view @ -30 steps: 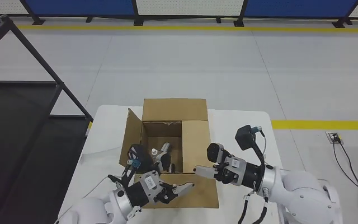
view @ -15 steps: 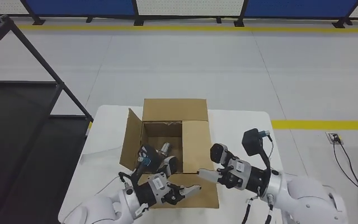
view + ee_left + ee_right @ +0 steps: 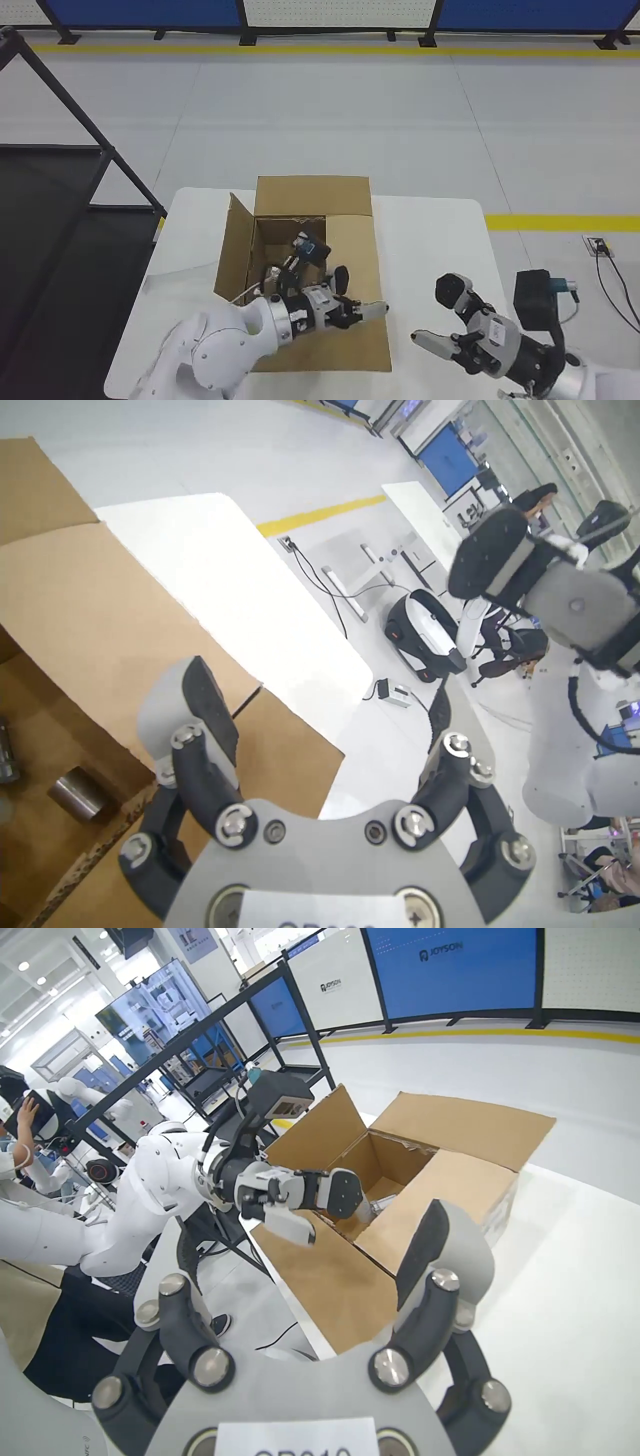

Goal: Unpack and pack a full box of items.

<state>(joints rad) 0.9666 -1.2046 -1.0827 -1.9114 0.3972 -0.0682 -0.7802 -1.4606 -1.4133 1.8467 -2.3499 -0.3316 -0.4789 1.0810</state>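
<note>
1. Standing open on the table (image 3: 430,225), the box (image 3: 350,245) was seen, contents mostly hidden under the wide, empty left gripper (image 3: 358,295).
2. One metal cylinder (image 3: 77,800) was made out inside.
3. The right gripper (image 3: 440,315) was held wide beside it.

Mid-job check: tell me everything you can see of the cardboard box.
The cardboard box is plain brown corrugated board, upright on the white table, top open. The far and near flaps spread outward, the left one stands slanted, the right one lies flat over part of the opening. Some edges look ragged. Inside lie small parts, among them a short metal cylinder. The open left gripper hangs above the right flap's edge; whether it touches cannot be told.
</note>
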